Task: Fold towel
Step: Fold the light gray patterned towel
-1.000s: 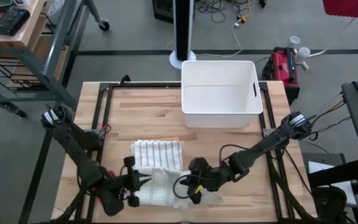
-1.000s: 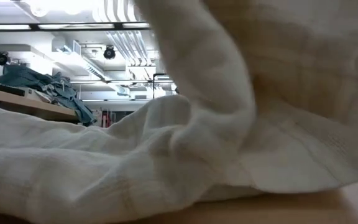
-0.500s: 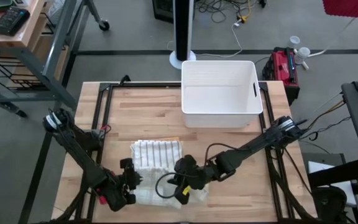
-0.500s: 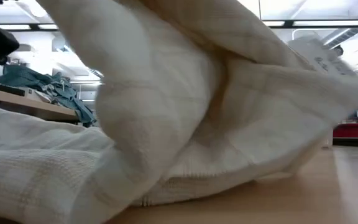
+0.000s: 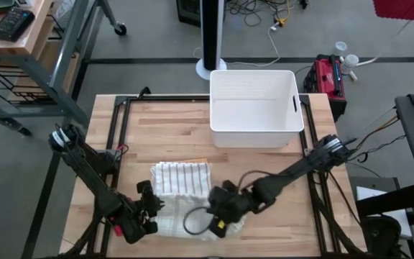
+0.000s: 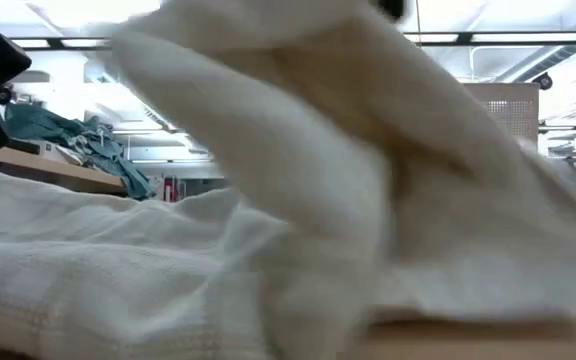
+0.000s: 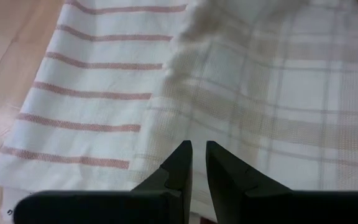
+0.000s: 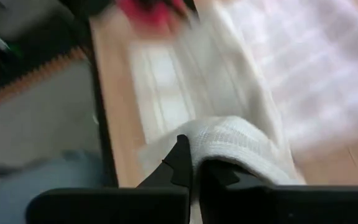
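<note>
Towel (image 5: pixel 185 216) at near edge of bench (image 5: pixel 164 129), between both arms. Right gripper (image 8: pixel 194 165) jaws clamped on towel fold, right of centre. Left gripper (image 7: pixel 197 163) jaws narrow, over left edge; grip uncertain.

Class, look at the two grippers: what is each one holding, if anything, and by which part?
The right gripper is shut on a bunched edge of the plaid towel. The left gripper has nothing visible between its fingers.
</note>
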You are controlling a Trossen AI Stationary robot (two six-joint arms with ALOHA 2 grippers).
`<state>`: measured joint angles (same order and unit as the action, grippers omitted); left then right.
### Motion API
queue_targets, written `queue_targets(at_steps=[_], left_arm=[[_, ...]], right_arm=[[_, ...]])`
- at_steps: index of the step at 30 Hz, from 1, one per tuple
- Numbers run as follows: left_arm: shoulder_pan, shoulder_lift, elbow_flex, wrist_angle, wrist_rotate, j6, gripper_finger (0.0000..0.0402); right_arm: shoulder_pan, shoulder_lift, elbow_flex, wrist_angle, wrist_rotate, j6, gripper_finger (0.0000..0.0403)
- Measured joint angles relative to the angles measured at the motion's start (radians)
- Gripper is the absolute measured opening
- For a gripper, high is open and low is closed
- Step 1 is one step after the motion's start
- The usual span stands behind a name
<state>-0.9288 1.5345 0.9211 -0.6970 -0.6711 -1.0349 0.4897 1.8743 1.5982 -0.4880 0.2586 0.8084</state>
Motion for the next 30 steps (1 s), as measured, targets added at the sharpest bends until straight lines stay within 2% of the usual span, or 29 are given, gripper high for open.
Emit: queue_targets(at_steps=[7,10,18,22,25,30], left_arm=[[0.001,0.019,0.0,0.036,-0.034,-0.014,0.0037],[0.003,0.027,0.0,0.04,-0.043,-0.014,0.0037],[0.014,0.03,0.0,0.076,-0.053,-0.013,0.0037],[0.03,0.03,0.0,0.1,-0.049,-0.011,0.0037],[0.044,0.037,0.0,0.123,-0.043,-0.011,0.0037],[0.077,0.076,-0.001,0.246,0.023,0.066,0.0037]], right_arm=[[0.061,-0.006,0.0,-0.47,-0.005,0.288,0.0],[0.086,-0.008,0.0,-0.597,-0.004,0.36,0.0],[0.15,-0.008,0.0,-0.642,-0.086,0.368,0.0021],[0.189,-0.008,0.0,-0.684,-0.169,0.408,0.0048],[0.223,-0.008,0.0,-0.723,-0.193,0.46,0.0071],[0.273,-0.01,0.0,-0.8,-0.26,0.544,0.0106]])
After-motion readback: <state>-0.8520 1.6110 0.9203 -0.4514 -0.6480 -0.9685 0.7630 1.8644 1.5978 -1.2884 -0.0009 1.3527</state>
